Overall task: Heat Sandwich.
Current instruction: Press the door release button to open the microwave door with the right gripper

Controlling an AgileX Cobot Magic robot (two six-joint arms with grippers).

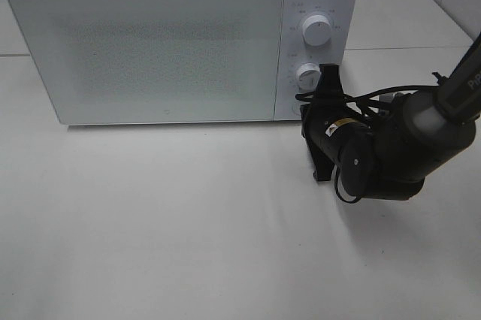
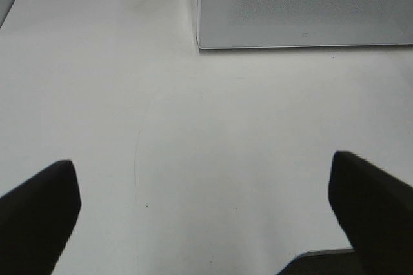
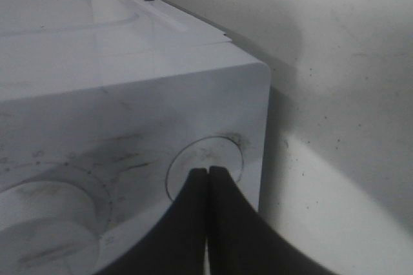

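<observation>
**A:** Where is the right hand [image 3: 208,170]?

**B:** At the microwave [image 1: 173,42], on its control panel [image 1: 316,4]. The fingers are pressed tight together with nothing between them. Their tips sit at a round button [image 3: 222,155] in the panel's corner, just beside the lower knob [image 1: 307,76].

**A:** And the left hand [image 2: 203,213]?

**B:** Spread as wide as it goes above the white bench [image 1: 188,222], holding nothing. The microwave's front is ahead of it, well apart.

**A:** The door [image 1: 150,49]?

**B:** Closed, flush with the panel.

**A:** So where's the sandwich?

**B:** I can't tell. None of the views shows it, and the frosted door hides the inside.
</observation>
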